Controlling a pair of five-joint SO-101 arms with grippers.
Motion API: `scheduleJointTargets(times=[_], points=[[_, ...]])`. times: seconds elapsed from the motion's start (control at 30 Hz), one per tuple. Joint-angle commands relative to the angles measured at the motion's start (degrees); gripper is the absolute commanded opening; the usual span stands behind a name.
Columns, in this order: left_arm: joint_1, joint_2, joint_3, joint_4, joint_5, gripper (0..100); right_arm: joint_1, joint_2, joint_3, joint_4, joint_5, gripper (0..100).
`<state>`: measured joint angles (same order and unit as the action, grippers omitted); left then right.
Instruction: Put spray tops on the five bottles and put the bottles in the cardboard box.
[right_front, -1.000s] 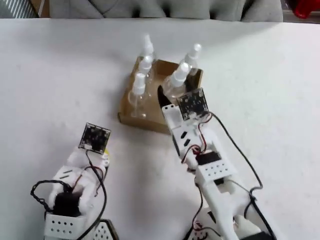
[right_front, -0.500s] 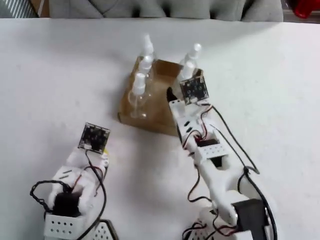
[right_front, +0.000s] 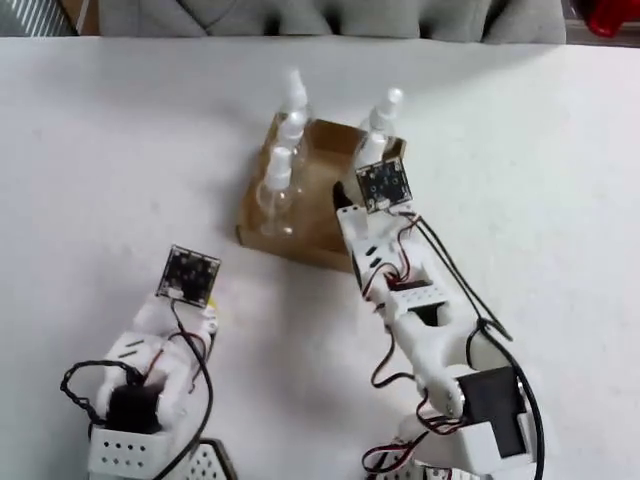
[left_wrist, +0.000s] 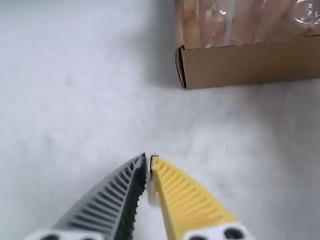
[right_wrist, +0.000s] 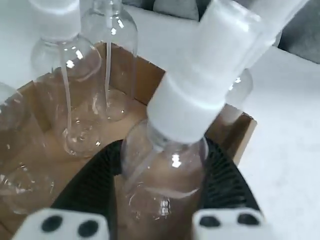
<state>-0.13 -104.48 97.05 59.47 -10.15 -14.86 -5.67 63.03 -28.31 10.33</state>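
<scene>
White tabletop (right_front: 520, 150) stretches under both arms, with grey upholstery along its far edge. At its middle sits the cardboard box (right_front: 285, 245), open at the top so bottles can be lowered straight in. Three bottles (right_front: 275, 185) stand in a row along one side of the box and a fourth bottle (right_front: 385, 110) stands in the far corner of the other side. All of them are capped with spray tops, and this packing leaves a free place in the near corner.

The right end effector (right_wrist: 164, 155) is over that free place, its black jaws clamped around the clear body of the fifth bottle (right_wrist: 167, 185). The grip sits below the shoulder, so the white spray top (right_wrist: 200, 95) stays clear of the jaws. The bottle's base is hidden, so whether it has reached the box floor cannot be told. It looks like the last placement, with the release not yet made.

The left end effector (left_wrist: 149, 165) rests low over bare tabletop with its grey and yellow fingers together and empty. It is parked short of the box's near corner, apart from it and out of the other arm's way.
</scene>
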Motion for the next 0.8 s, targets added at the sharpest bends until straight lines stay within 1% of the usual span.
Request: scheduleJointTargets(times=[0.0,0.77], points=[[-0.4,-0.2,0.0,0.0,-0.5,2,0.6,0.0,-1.2,-0.5,0.4,1.5],[-0.4,-0.2,0.0,0.3,-0.5,2,-0.7,-0.1,0.9,-0.7,0.3,2.2]])
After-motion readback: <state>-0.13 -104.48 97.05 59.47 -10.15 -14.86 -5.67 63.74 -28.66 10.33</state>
